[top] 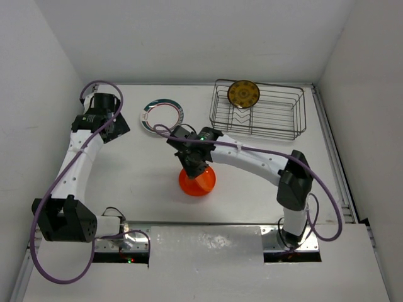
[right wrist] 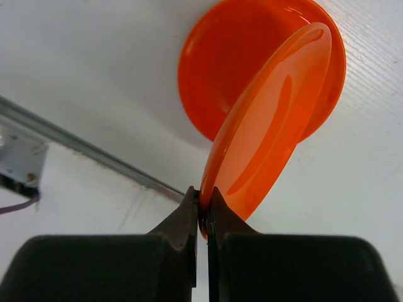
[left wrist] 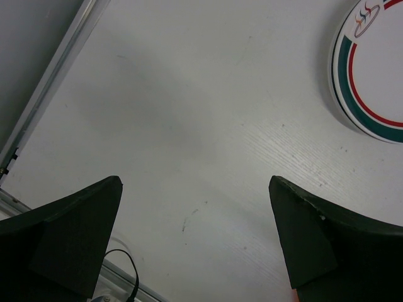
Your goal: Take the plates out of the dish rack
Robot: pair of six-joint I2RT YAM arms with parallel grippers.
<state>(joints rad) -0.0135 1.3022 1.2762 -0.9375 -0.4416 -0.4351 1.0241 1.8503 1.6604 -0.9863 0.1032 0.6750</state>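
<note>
The wire dish rack (top: 296, 113) stands at the back right with one yellow plate (top: 243, 93) upright at its far left end, patterned face showing. A white plate with teal and red rim bands (top: 161, 116) lies flat on the table; it also shows in the left wrist view (left wrist: 368, 82). My right gripper (right wrist: 203, 202) is shut on the rim of an orange plate (right wrist: 264, 132), held tilted just above another orange plate (right wrist: 214, 69) lying on the table (top: 201, 182). My left gripper (left wrist: 195, 220) is open and empty over bare table left of the white plate.
White walls enclose the table on the left, back and right. A metal rail (left wrist: 44, 88) runs along the table's left edge. A purple cable (top: 264, 150) trails along the right arm.
</note>
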